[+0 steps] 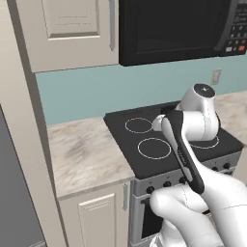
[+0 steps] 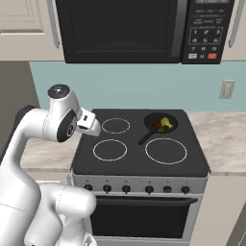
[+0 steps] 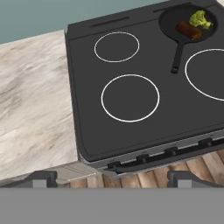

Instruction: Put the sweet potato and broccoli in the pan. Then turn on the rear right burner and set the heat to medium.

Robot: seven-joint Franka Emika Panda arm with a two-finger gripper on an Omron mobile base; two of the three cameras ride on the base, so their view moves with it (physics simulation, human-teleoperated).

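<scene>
The white arm (image 2: 29, 144) rises from the near side, bends at a raised elbow and turns its hand down and forward, high over the near left. The gripper (image 3: 111, 179) is empty, its two dark fingertips (image 3: 41, 178) spread wide apart

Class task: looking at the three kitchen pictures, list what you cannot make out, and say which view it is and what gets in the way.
- Left base view: the pan, and the cooktop's right rear, are hidden behind the arm.
- Right base view: the knobs are too small to read any setting or which burner each serves.
- Hand view: the large ring is cut off by the right edge.
- Hand view: the gripper fingertips are partly cropped at the bottom.
</scene>
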